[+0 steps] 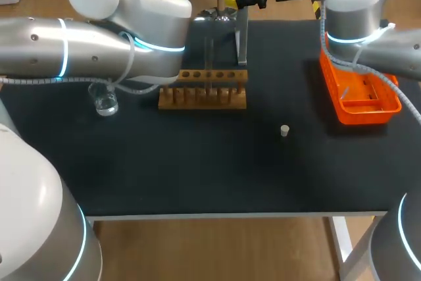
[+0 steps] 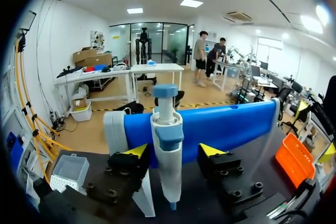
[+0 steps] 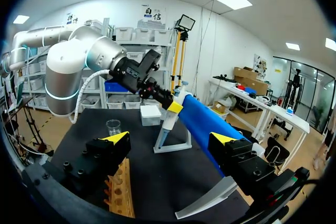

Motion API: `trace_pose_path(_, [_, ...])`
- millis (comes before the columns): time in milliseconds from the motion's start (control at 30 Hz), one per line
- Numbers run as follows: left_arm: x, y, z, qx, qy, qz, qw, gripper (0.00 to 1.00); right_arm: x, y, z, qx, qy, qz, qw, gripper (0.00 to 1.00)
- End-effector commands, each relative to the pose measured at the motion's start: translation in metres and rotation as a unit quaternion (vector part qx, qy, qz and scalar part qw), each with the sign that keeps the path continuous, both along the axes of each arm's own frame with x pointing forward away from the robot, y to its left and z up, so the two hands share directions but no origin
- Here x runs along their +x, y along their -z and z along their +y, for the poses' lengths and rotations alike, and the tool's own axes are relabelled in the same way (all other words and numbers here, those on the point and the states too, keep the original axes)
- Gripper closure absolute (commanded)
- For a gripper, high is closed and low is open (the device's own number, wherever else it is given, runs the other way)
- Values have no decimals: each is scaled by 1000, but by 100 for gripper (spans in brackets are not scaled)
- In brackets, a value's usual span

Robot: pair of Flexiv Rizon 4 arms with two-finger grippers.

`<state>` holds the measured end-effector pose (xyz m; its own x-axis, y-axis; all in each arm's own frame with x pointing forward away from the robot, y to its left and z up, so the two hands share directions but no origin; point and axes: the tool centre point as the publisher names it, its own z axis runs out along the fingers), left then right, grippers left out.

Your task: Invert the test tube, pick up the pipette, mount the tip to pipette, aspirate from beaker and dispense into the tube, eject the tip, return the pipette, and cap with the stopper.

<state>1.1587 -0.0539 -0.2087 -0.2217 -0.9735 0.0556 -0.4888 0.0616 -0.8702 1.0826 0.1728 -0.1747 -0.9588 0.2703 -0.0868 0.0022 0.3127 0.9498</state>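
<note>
The left arm (image 1: 99, 44), the biggest thing in the head view, fills the upper left of the frame, above the beaker and near the rack. In my judgement a careless swing back from there could sweep into either.

Its left gripper (image 2: 174, 151) has its fingers apart, one on each side of the pipette (image 2: 166, 108), and neither seems to be pressing on it. The pipette hangs on its stand (image 1: 241, 41) at the upper middle of the head view, at the table's far edge. One finger looks closer to the barrel than the other. Closing unevenly could shove the pipette sideways on its rest, cock it in the grip, or let it slip. Lifting before it clears the rest could drag the stand along.

The right arm (image 1: 368, 4) comes in at the upper right. Its right gripper (image 3: 170, 141) is spread wide with nothing between its fingers, and it faces the stand. I think the two arms could clash there.

On the black table (image 1: 197, 169):
- The orange tray (image 1: 348, 113) is at the right.
- The wooden rack (image 1: 202, 90) is just in front of the stand, on the way back from it.
- A white tip box (image 2: 67, 170) sits off to one side of the left gripper.
- The glass beaker (image 1: 105, 102) is at the left.
- The small stopper (image 1: 284, 130) stands alone near the centre.

I cannot make out the test tube clearly.
</note>
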Motion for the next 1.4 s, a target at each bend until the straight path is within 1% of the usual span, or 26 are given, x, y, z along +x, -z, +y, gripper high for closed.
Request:
trace_pose_path(33, [-1, -2, -2, 0, 0, -1, 1000, 0, 0, -1, -1, -1, -1, 1, 1000, 0])
trace_pose_path(333, [-13, -11, -6, 1, -2, -9, 1000, 0, 0, -1, -1, -1, -1, 1, 1000, 0])
trace_pose_path(500, [-22, -21, -6, 2, -5, -19, 1000, 0, 0, -1, -1, -1, -1, 1, 1000, 0])
trace_pose_path(533, [-23, -24, -7, 4, -8, -17, 1000, 0, 0, -1, -1, -1, -1, 1, 1000, 0])
trace_pose_path(567, [-25, -28, -7, 10, -9, -8, 1000, 0, 0, -1, -1, -1, -1, 1, 1000, 0])
trace_pose_path(633, [-31, -38, -11, 8, 2, -22, 1000, 0, 0, -1, -1, -1, -1, 1, 1000, 0])
trace_pose_path(700, [-39, -48, -16, 4, 17, -27, 999, 0, 0, -1, -1, -1, -1, 1, 1000, 0])
trace_pose_path(867, [-62, -66, -26, -4, 78, -51, 996, 0, 0, -1, -1, -1, -1, 1, 1000, 0])
trace_pose_path(967, [-76, -71, -29, -18, 121, -62, 991, 0, 0, -1, -1, -1, -1, 1, 1000, 0])
trace_pose_path(1000, [-81, -73, -30, -14, 134, -66, 989, 0, 0, -1, -1, -1, -1, 1, 1000, 0])
trace_pose_path(1067, [-90, -75, -31, -22, 167, -72, 983, 0, 0, -1, -1, -1, -1, 1, 1000, 0])
trace_pose_path(1100, [-94, -75, -31, -24, 179, -74, 981, 0, 0, -1, -1, -1, -1, 1, 1000, 0])
trace_pose_path(1133, [-98, -75, -31, -26, 191, -65, 979, 0, 0, -1, -1, -1, -1, 1, 1000, 0])
trace_pose_path(1167, [-101, -74, -31, -28, 199, -64, 978, 0, 0, -1, -1, -1, -1, 1, 1000, 0])
trace_pose_path(1233, [-108, -75, -30, -32, 231, -77, 969, 0, 0, -1, -1, -1, -1, 1, 1000, 0])
trace_pose_path(1400, [-124, -76, -34, -32, 298, -98, 949, 0, 0, -1, -1, -1, -1, 1, 1000, 0])
